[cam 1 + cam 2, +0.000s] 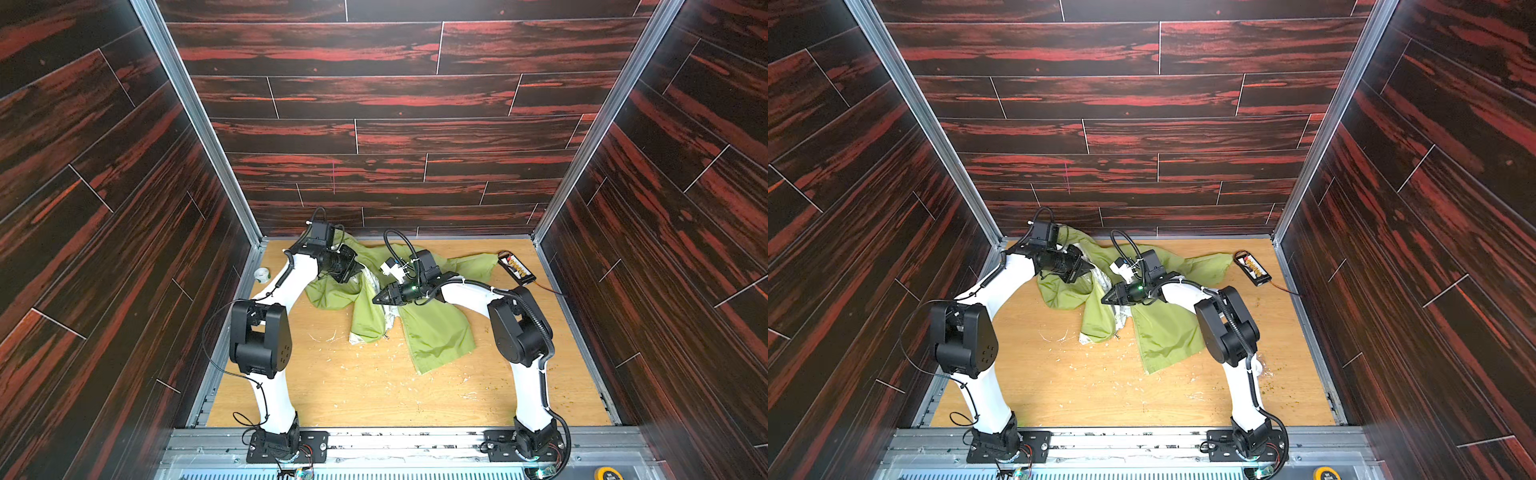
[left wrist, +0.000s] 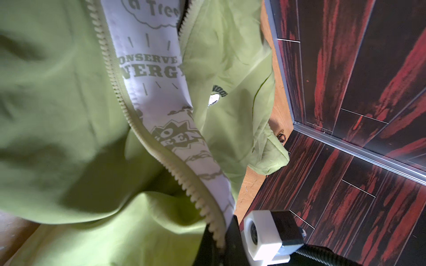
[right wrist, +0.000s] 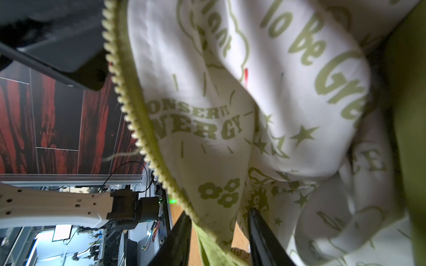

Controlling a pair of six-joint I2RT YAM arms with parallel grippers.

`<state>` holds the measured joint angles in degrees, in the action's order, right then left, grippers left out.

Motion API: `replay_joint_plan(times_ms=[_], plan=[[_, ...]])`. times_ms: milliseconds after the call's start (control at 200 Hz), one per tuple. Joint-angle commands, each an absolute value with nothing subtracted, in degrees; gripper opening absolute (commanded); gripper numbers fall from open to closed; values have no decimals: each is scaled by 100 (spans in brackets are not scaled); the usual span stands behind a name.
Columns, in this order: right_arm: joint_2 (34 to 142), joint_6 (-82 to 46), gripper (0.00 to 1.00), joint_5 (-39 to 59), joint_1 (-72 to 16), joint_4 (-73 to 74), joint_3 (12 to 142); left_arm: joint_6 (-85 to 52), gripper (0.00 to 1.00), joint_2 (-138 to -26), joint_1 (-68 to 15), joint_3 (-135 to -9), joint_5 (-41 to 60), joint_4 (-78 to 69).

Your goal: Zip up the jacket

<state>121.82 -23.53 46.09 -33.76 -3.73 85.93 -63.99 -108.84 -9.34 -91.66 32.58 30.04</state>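
Note:
The lime-green jacket (image 1: 436, 332) (image 1: 1167, 332) lies crumpled at the back of the wooden table (image 1: 353, 399), its front open and its white printed lining (image 3: 288, 103) showing. My left gripper (image 1: 353, 268) (image 1: 1086, 268) is shut on one zipper edge and holds it off the table. In the left wrist view the pale zipper teeth (image 2: 115, 92) run straight into its closed jaws (image 2: 219, 239). My right gripper (image 1: 378, 298) (image 1: 1106, 300) (image 3: 219, 221) is open. The other toothed zipper edge (image 3: 131, 115) and some lining hang loosely between its fingers (image 3: 182, 230).
A roll of clear tape (image 1: 262, 274) lies at the table's back left. A black board with orange connectors (image 1: 517, 268) and a trailing wire sits at the back right. White scraps (image 1: 374, 361) litter the table in front of the jacket. Dark wood-pattern walls close three sides.

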Motion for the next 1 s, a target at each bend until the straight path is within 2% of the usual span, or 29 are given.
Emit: replay_joint_plan(times_ms=[0, 235, 506, 997], plan=[[12445, -2426, 40, 4957, -3459, -93, 8463, -6344, 0, -10880, -879, -9369, 3289, 3136], [12303, -2694, 28, 4998, -3621, 316, 7904, -6346, 0, -10871, -877, -9352, 3257, 3140], [11651, -3088, 0, 4864, -3621, 536, 7400, -6392, 0, -10726, -879, -9161, 3193, 3014], [9341, -3041, 0, 4443, -3721, -274, 6230, -6622, 2, -10323, -1030, -8323, 3259, 2308]])
